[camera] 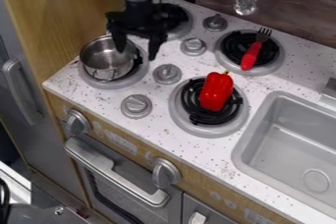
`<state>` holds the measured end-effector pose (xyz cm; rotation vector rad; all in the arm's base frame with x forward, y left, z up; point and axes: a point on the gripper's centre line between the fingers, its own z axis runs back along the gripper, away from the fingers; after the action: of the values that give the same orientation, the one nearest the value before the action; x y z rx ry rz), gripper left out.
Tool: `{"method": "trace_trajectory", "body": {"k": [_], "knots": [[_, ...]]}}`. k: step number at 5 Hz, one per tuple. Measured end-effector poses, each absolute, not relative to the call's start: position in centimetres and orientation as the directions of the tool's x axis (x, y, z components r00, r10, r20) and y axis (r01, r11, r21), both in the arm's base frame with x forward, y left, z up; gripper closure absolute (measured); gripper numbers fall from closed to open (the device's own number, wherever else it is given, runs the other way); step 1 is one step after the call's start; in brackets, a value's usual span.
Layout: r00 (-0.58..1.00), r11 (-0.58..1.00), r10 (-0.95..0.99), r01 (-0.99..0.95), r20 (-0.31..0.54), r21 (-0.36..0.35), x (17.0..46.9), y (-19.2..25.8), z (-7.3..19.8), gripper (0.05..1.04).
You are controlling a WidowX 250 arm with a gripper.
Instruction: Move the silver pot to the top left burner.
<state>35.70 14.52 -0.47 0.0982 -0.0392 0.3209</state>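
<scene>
The black gripper [136, 54] hangs over the left side of the stove with its fingers apart. One finger is over the mouth of the silver pot [103, 62], and the other is to the right of the pot's rim. The pot stands upright on the front left burner [134, 76], a little left of its middle. Behind the gripper is the top left burner [183, 27], its black grate partly hidden by the arm.
A red bell pepper [216, 92] sits on the front right burner. On the back right burner lies a red-handled fork [251, 55]. Grey knobs [167, 73] stand between the burners. To the right is a sink [289, 149], and a wooden panel [59, 12] rises at the left.
</scene>
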Motion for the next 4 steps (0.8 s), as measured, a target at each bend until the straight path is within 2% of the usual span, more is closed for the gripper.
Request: {"method": "trace_trajectory", "body": {"k": [1,2,3,4], "knots": [[0.946,0.943,0.324,-0.322,-0.019,0.079,35.8,15.1,-2.9,0.085],[0.948,0.948,0.318,-0.317,-0.024,0.035,36.0,14.6,-4.1,0.133],[0.961,0.96,0.273,-0.27,-0.031,0.072,35.6,14.4,-4.6,0.413],[0.974,0.968,0.225,-0.224,0.005,0.112,35.6,14.3,-3.9,0.716]]}}
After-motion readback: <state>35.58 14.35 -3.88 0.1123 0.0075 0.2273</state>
